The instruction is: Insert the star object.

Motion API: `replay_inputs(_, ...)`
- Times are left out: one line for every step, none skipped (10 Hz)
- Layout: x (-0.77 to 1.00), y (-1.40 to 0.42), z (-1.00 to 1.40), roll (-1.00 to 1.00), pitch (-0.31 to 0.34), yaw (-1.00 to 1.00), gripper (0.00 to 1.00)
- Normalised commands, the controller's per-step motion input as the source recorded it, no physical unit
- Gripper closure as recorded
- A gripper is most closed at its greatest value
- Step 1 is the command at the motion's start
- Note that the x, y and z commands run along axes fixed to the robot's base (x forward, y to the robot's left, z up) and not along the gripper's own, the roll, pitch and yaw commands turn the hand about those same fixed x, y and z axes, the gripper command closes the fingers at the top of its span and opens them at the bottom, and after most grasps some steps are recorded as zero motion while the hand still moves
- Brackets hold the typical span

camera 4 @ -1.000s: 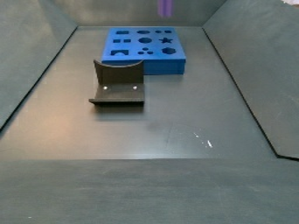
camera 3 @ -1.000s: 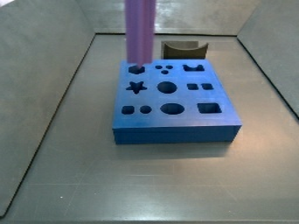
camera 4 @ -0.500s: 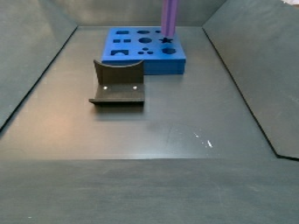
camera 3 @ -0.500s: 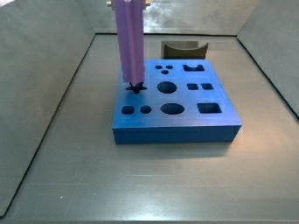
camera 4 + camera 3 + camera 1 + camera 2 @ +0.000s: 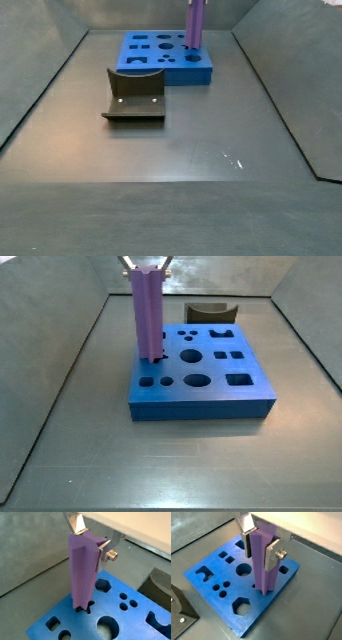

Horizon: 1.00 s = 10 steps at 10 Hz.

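The gripper (image 5: 90,543) is up above the blue block (image 5: 201,381), and its fingers (image 5: 272,556) are squeezed tight on the top part of the star object (image 5: 148,316). The star object is a long purple bar. It stands straight up and down, with its long side pointing from the fingers down to the block.

In both wrist views the bottom tip of the bar (image 5: 81,604) sits just to one side of the star hole. It looks like it has not gone in yet, and all of the bar is above the block. The points of the bar do not yet line up with the points of the hole.

So the next move looks like a small shift sideways to get over the hole, then a push straight down, keeping the bar upright. If it tips, it could jam.

The dark tan curved piece (image 5: 134,96) rests on the table (image 5: 187,170), well apart from the bar.
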Motion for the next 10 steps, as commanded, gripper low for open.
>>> replay_inputs(0.4,0.0,-0.42,0.01,0.019,0.0,1.0)
replay_inputs(0.49,0.02,-0.43,0.04,0.059,0.0,1.0)
replay_inputs(0.47,0.02,-0.45,0.09,0.069,0.0,1.0)
replay_inputs(0.39,0.0,-0.51,0.1,0.03,0.0,1.0)
replay_inputs(0.16,0.0,-0.7,0.15,-0.003,0.0,1.0)
replay_inputs(0.01,-0.09,-0.82,0.18,-0.06,-0.07,1.0)
replay_inputs(0.0,-0.12,-0.79,0.17,-0.074,-0.12,1.0)
replay_inputs(0.0,-0.04,-0.36,0.0,-0.123,-0.03,1.0)
replay_inputs(0.0,0.0,-0.08,0.0,-0.093,0.0,1.0)
replay_inputs(0.0,-0.07,0.0,0.04,0.0,0.03,1.0)
